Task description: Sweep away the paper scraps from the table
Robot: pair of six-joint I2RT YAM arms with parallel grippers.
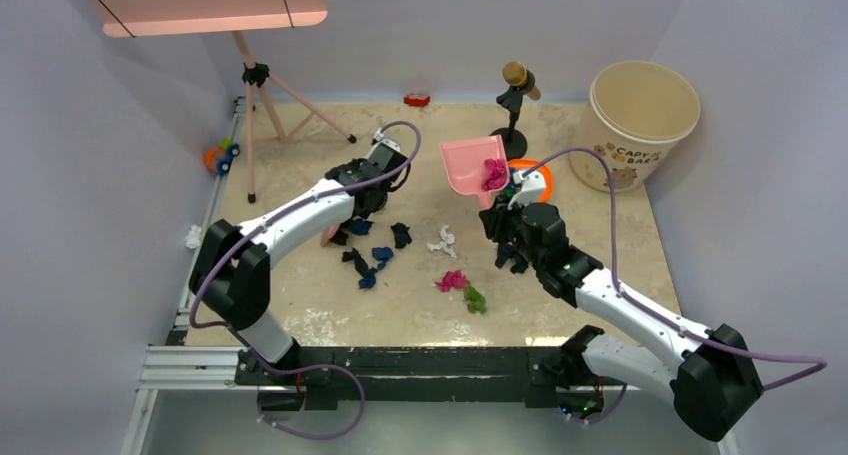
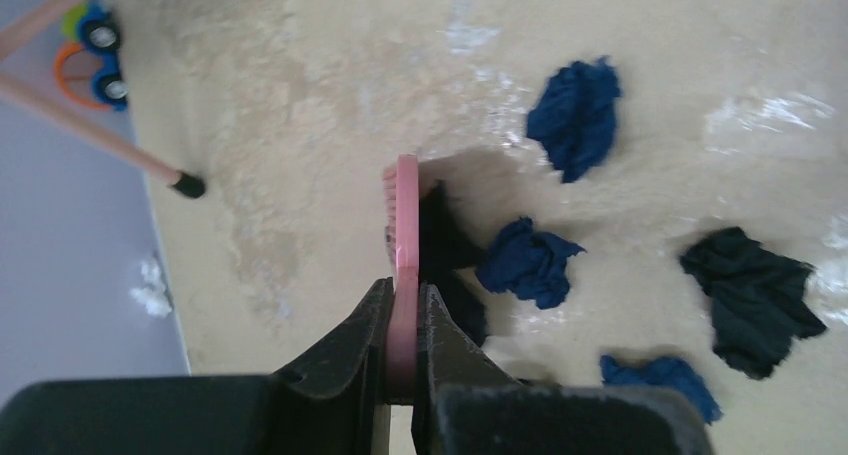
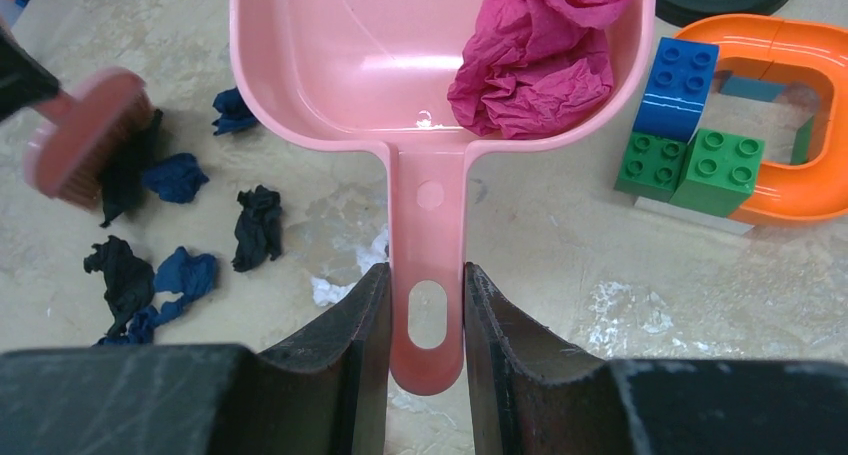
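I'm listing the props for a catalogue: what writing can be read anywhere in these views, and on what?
"CAPY" above "BAR": printed on the side of the cream bucket; any further letters are too small to tell.
No other text: the dustpan and toy blocks show none.

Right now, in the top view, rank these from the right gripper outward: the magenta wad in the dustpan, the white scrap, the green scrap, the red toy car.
1. Magenta wad, in the dustpan the right gripper holds.
2. White scrap, just to its left.
3. Green scrap, toward the near edge.
4. Red toy car, at the far edge.
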